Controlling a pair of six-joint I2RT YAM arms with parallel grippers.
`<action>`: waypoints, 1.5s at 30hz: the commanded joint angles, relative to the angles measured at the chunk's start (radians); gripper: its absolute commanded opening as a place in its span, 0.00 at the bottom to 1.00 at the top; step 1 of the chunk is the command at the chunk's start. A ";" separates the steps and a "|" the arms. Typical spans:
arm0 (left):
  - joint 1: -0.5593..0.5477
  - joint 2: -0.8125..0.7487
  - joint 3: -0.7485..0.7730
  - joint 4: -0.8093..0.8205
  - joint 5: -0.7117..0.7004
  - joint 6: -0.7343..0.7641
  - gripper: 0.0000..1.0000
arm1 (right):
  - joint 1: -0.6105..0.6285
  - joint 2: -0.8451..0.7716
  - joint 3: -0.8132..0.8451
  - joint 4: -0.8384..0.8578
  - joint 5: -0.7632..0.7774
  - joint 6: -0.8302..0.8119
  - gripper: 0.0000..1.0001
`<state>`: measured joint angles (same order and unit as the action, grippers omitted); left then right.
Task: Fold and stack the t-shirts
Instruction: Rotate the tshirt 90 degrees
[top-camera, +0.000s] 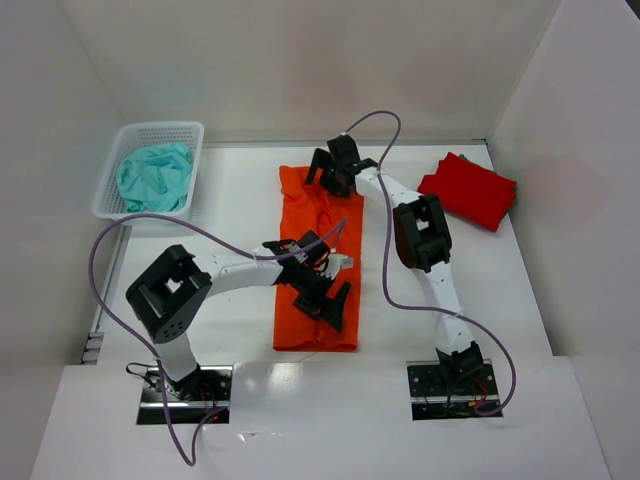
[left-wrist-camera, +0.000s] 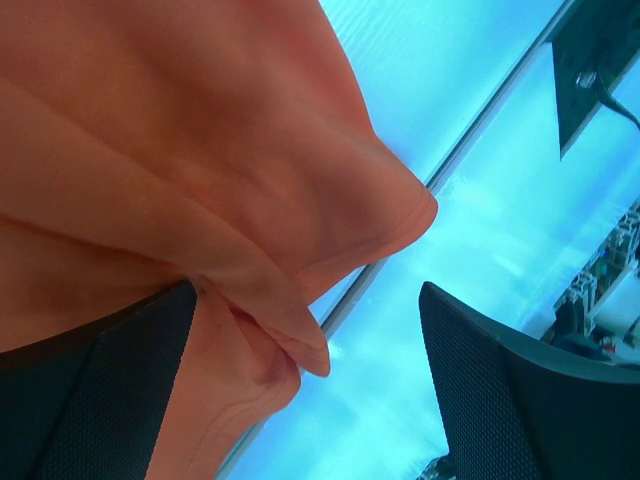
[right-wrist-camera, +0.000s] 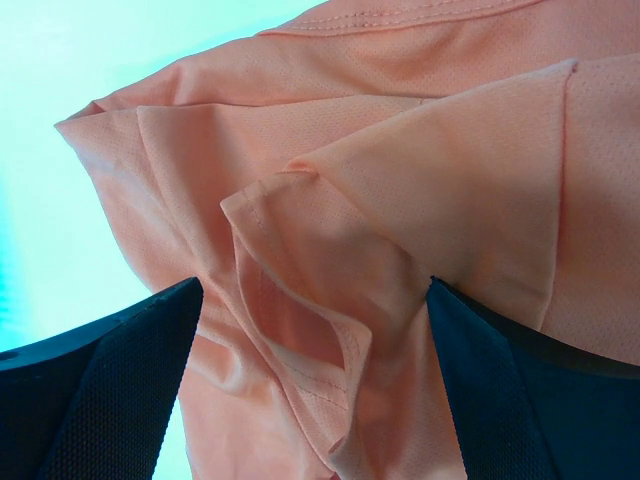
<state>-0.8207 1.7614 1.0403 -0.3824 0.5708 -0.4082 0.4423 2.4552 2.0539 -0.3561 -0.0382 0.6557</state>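
Note:
The orange t-shirt (top-camera: 315, 262) lies as a long folded strip down the middle of the table. My left gripper (top-camera: 328, 300) hovers low over its near half, jaws open; in the left wrist view (left-wrist-camera: 307, 300) a folded corner of the orange cloth (left-wrist-camera: 180, 150) hangs between the fingers, against the left one. My right gripper (top-camera: 333, 178) is at the shirt's far end, also open; the right wrist view (right-wrist-camera: 313, 290) shows a hemmed sleeve fold of the orange shirt (right-wrist-camera: 420, 150) between its fingers. The red t-shirt (top-camera: 468, 190) lies folded at the back right.
A white mesh basket (top-camera: 160, 127) holding a teal cloth (top-camera: 155, 175) stands at the back left. White walls close in the table on three sides. Purple cables (top-camera: 110, 240) loop over the left side and near the right arm.

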 joint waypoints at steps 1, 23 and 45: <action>0.000 -0.117 0.026 -0.020 -0.100 -0.032 1.00 | 0.012 -0.038 0.046 -0.013 0.019 -0.020 1.00; 0.045 -0.669 -0.200 0.016 -0.506 -0.340 1.00 | -0.030 -1.217 -1.061 0.134 0.023 0.071 1.00; 0.045 -0.846 -0.440 -0.088 -0.561 -0.525 1.00 | 0.516 -1.344 -1.512 -0.135 0.054 0.417 0.91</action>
<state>-0.7765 0.8987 0.6097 -0.4725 -0.0209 -0.9035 0.9057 1.0629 0.5507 -0.4508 0.0011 1.0190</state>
